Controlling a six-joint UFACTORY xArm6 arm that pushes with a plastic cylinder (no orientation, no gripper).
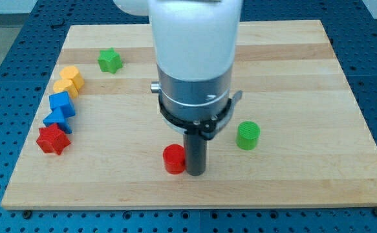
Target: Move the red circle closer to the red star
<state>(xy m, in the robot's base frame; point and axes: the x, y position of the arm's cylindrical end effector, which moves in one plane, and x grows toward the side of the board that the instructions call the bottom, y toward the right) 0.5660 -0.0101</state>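
Nearest the view's bottom, my tip (195, 174) is seen resting on the wooden board (304, 181), its dark rod rising straight up into a metal collar and a large white arm housing that hides the middle of the board behind it. No hand or jaws are carried on the rod, so no spread or pinch can be told — only a plain blunt end is shown. The red circle (174, 159) is placed just at the view's left of my tip, touching the rod or very nearly so; which of the two cannot be settled from this angle.

A little farther up and toward the view's right, the green circle (247, 135) is found standing alone, apart from the rod.

At the view's left edge, the red star (52, 139) is set near the board's corner, well apart from the red circle, with bare wood between them. Just above the red star a chain of blocks is laid toward the view's top: a blue block (57, 120) touching or nearly touching it, a second blue block (62, 103) — shapes not made out — then a yellow block (64, 87) and another yellow block (71, 75) close together.

Farthest off, the green star (110, 61) is seen alone near the board's upper left.
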